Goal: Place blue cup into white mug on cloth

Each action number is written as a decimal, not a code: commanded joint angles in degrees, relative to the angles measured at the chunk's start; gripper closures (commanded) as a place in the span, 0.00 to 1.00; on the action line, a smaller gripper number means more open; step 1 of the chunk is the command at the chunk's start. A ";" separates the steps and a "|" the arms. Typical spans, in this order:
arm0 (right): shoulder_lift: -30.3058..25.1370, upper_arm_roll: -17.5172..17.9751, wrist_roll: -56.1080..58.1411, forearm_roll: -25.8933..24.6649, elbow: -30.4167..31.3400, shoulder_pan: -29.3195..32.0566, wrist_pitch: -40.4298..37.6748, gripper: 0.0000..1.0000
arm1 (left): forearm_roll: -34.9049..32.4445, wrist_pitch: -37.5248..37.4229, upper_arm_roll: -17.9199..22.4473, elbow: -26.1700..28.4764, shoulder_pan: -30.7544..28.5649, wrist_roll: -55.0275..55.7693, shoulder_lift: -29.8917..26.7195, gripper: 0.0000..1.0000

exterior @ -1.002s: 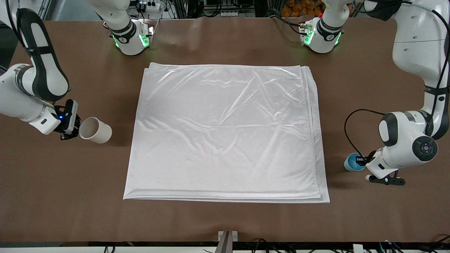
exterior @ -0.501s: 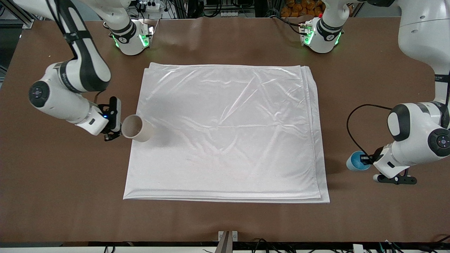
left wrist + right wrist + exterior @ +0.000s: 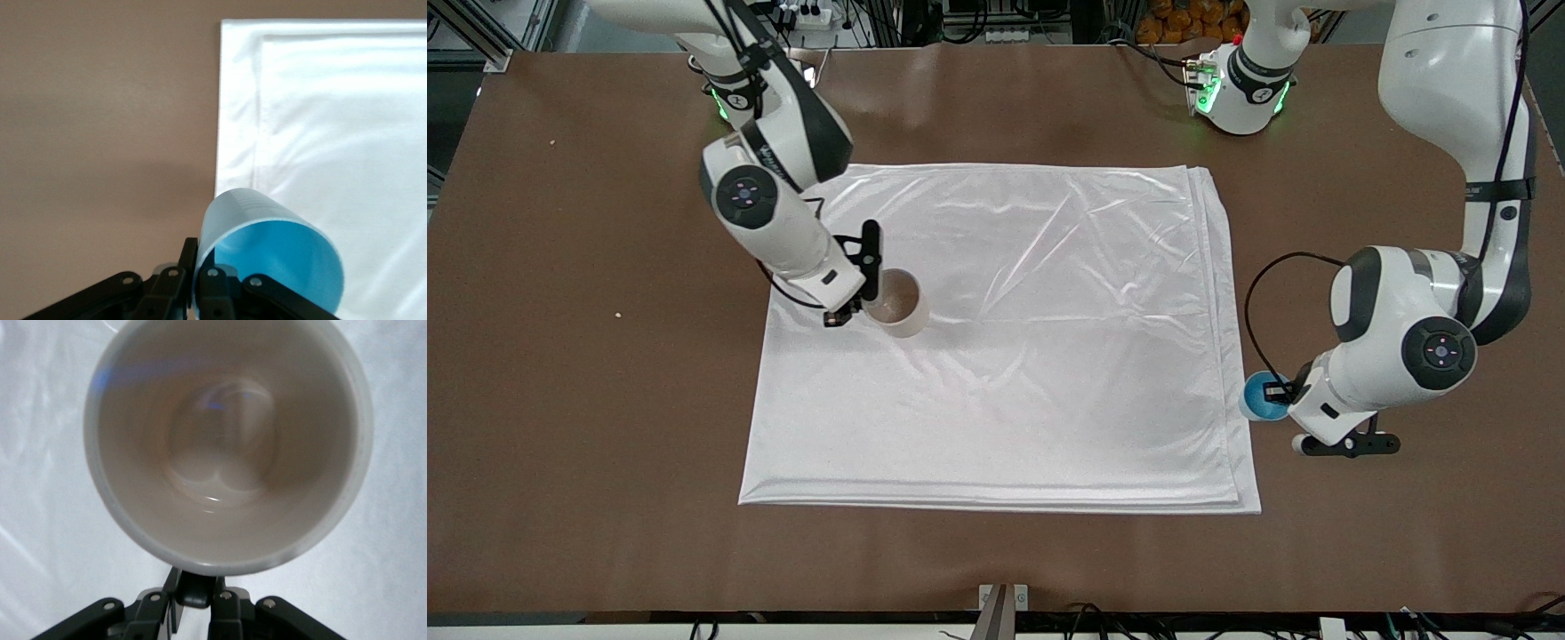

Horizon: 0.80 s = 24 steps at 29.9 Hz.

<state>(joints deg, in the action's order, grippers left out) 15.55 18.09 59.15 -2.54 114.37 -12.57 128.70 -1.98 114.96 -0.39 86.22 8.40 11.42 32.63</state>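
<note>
Currently the right gripper [image 3: 860, 289] is clamped on the handle side of the white mug [image 3: 898, 302], carried high over the cloth [image 3: 996, 373] at about 9 o'clock from the cloth's centre, mouth facing up; right wrist view shows the mug's pale inside [image 3: 227, 447] with fabric all round it. Left gripper [image 3: 1285, 391] is shut on the rim of the blue cup [image 3: 1263, 396], held over the cloth's edge toward the left arm's end, roughly 3 o'clock from centre; left wrist view shows the cup [image 3: 270, 257] pinched at its wall, above the border of cloth and bare table [image 3: 100, 133]. Risks, as judgement: 1) mug is tilted, so a release now would likely roll it on the slick fabric; 2) it may drag and bunch wrinkles if lowered while travelling; 3) the cup's thin rim pinch could let it pivot or slip; 4) the cup is only slightly narrower than the mug, so a tilted entry could jam or tip it. Versus 0.5 s ago: mug has moved from the cloth's edge well inward; cup has moved from bare table to the cloth's edge.
</note>
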 commanded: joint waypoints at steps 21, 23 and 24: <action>21.19 -0.87 -27.51 -14.60 -17.52 -13.44 0.32 1.00 | 7.26 -4.75 0.48 0.00 13.48 17.49 -3.98 1.00; 21.63 -0.96 -27.69 -14.95 -17.52 -13.71 0.58 1.00 | 7.26 -4.75 0.57 0.00 15.06 19.16 -3.98 1.00; 21.89 -0.96 -27.69 -15.04 -17.52 -13.80 0.93 1.00 | 7.26 -4.75 0.57 0.00 15.59 19.77 -3.98 1.00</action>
<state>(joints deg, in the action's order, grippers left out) 35.53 17.62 33.82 -15.43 99.08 -25.17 129.71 3.99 111.21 -0.56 86.04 20.78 27.38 29.48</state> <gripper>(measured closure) 0.806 0.952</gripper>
